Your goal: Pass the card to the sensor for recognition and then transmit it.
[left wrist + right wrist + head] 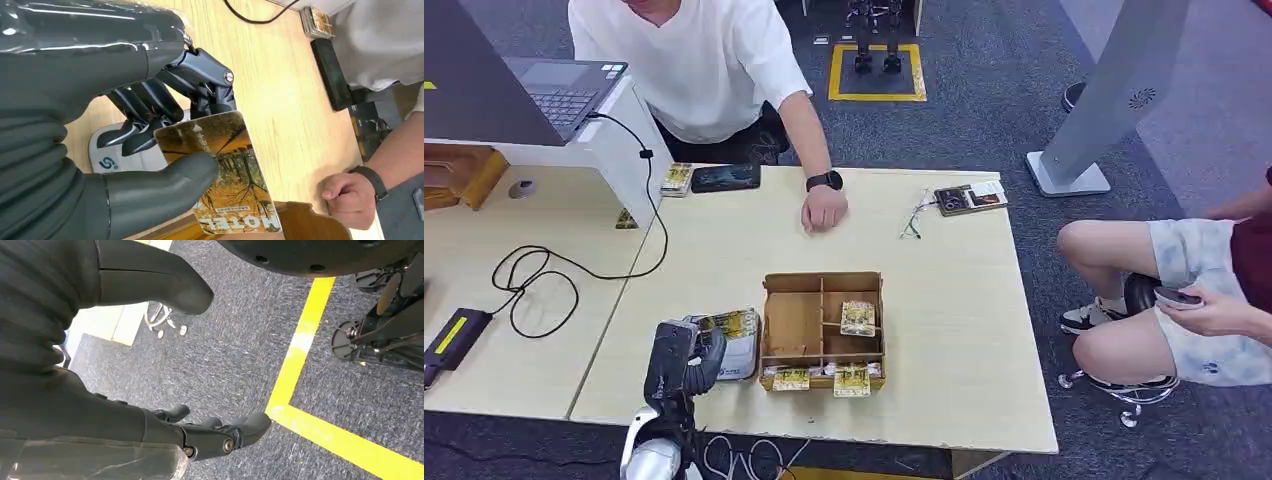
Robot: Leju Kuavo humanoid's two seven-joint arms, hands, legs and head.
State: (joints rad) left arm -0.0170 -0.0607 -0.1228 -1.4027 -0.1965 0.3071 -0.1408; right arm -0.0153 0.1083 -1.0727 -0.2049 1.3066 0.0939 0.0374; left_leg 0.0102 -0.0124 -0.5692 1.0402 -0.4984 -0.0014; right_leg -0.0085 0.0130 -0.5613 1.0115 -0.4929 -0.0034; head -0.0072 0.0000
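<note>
Left hand (165, 140) pinches the card (225, 170) between its thick thumb and dark fingers, holding it just above the white sensor pad (739, 350), which lies flat against the left wall of the wooden box (824, 330). From the head view the card's long axis runs roughly across the sensor's length, its free end pointing toward the box; whether it touches the pad I cannot tell. Its face shows an autumn forest in orange and yellow, with "HOTEL" in white capitals at the end nearest the box — a line of small characters along one edge is too fine to read. A blue logo marks the sensor's corner.

Inside the box, divided into compartments, one similar card lies in a right-hand cell and more stand along its near wall. Box and sensor sit on a pale wood-grain table (944, 300). Beyond the box, a person's fist with a black wristwatch (824, 181) rests on the far edge, beside a dark phone (726, 177) and a small stack of cards (676, 179). Grey carpet with yellow floor tape (305, 340) surrounds the table.

Right hand (220, 432) hangs over that carpet — fingers loosely apart, holding nothing.
</note>
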